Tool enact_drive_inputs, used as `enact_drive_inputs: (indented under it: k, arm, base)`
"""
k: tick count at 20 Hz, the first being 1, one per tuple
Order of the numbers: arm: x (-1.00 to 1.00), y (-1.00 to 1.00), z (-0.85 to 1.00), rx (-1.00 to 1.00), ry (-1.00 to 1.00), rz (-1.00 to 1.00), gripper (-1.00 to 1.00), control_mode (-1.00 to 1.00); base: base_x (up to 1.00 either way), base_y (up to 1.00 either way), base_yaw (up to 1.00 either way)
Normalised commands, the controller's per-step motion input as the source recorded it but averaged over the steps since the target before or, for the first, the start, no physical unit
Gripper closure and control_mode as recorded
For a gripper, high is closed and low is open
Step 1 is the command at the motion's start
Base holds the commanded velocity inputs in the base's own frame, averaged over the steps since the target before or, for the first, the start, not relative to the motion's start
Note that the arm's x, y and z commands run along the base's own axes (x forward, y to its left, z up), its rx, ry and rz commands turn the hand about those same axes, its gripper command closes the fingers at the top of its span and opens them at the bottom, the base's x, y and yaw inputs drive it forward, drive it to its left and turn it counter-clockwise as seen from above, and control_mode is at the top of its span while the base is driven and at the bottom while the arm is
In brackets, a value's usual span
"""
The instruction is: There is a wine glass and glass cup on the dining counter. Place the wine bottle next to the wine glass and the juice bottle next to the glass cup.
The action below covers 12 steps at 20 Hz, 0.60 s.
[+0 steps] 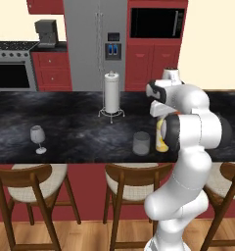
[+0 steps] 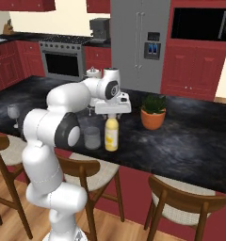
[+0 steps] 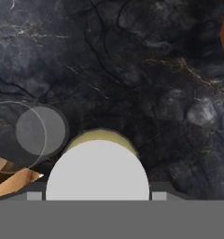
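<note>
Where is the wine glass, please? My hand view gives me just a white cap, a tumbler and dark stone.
Observer: The wine glass stands far off to the left on the dining counter, well apart from the glass cup.
Operator: Is the capped bottle upright on the stone?
Observer: Yes. The juice bottle looks upright on the counter, close beside the glass cup, with the tool down at its cap.
Operator: What is the orange thing at my edge?
Observer: A potted plant in an orange pot, standing past the bottle on the side away from the cup.
</note>
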Motion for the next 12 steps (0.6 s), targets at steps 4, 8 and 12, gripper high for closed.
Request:
enact_drive_inputs:
  k: [4,8,12]
  arm:
    - [-0.16,0.09,-0.47,-0.04,0.00,0.00,1.00,-1.00]
    - [-0.15,0.00,-0.45,-0.04,0.00,-0.01,1.00,-1.00]
    - [-0.11,0.00,-0.46,-0.01,0.00,-0.04,1.00,-1.00]
  base:
    - [0.00,0.00,0.00]
    - [0.00,0.00,0.00]
    - [0.00,0.00,0.00]
